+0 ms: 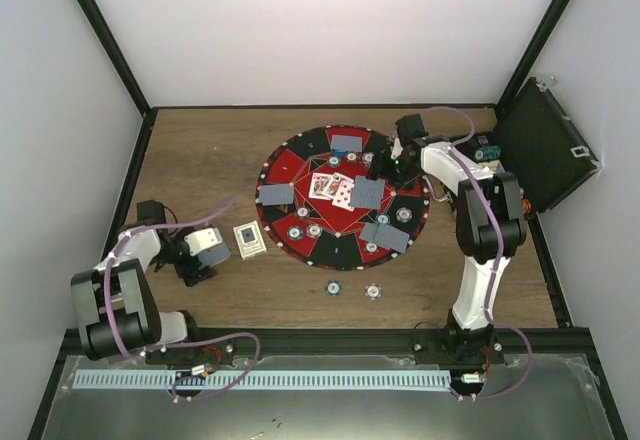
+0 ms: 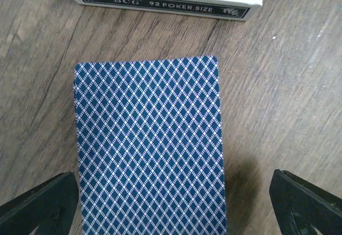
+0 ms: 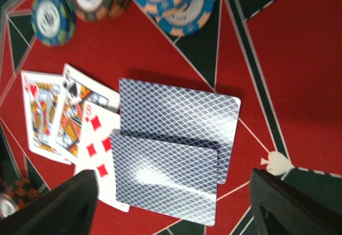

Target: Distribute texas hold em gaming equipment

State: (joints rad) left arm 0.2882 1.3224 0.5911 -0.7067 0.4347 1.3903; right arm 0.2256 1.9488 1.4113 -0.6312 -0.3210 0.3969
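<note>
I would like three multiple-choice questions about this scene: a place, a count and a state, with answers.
1. Where does the white card box lie? A) on the wood table left of the round mat B) on the mat C) behind it
2. How many chips lie on bare wood in front of the mat? A) none B) two C) six
3. The left gripper is A) shut on a chip B) shut empty C) open above a blue-backed card
Answers: A, wood surrounds it; B, two lie side by side; C, its fingers stand wide apart.
</note>
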